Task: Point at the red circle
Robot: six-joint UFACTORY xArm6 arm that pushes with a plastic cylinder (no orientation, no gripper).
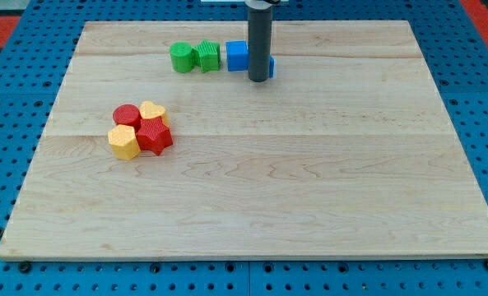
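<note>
The red circle (127,115) lies at the view's left of the wooden board (252,164), at the top left of a tight cluster. Touching it are a yellow heart (152,111), a red star (154,136) and a yellow hexagon (124,142). My tip (259,80) stands near the view's top centre, far to the right of and above the red circle. It stands in front of the blue blocks.
A green circle (181,57) and a green star (207,57) sit in a row at the view's top. To their right are a blue cube (238,55) and another blue block (271,66), mostly hidden behind the rod.
</note>
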